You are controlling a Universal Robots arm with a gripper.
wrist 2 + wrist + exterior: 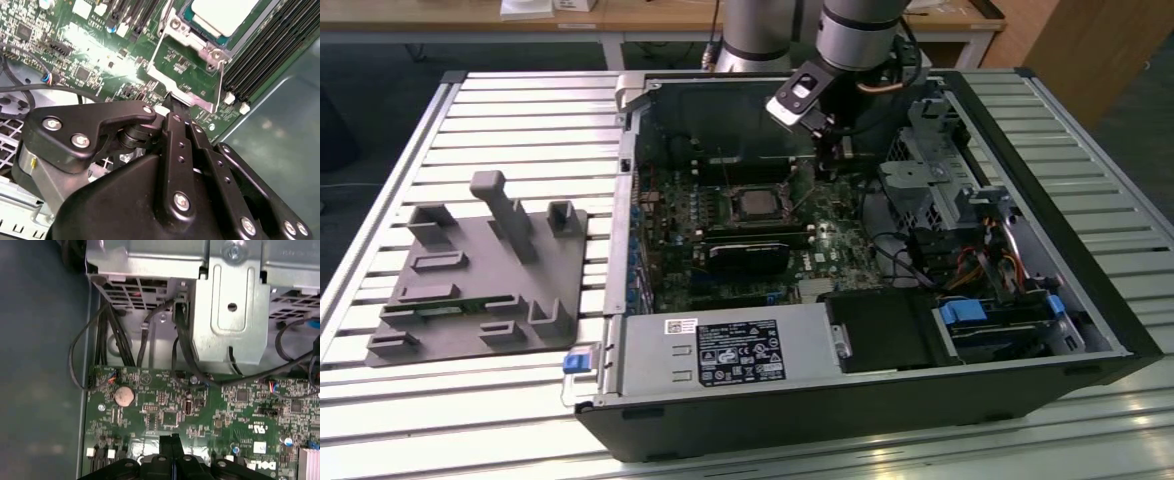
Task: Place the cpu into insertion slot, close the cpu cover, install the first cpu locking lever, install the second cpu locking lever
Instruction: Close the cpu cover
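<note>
Exterior view: gripper low inside case, near cpu seated in insertion slot.
Second wrist view: jaws clenched at free edge of open cpu cover; hold unconfirmed. Judged thin, stiff, light, hinged; take by free edge.
First wrist view: jaws together.

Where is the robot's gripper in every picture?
Exterior view: the gripper reaches down into the open computer case, over the green motherboard.
Second wrist view: the gripper is the big black linkage nearest the camera, tip above the motherboard.
First wrist view: the gripper's black tip pokes in over the motherboard.
Shared landmark: the green motherboard.
</note>
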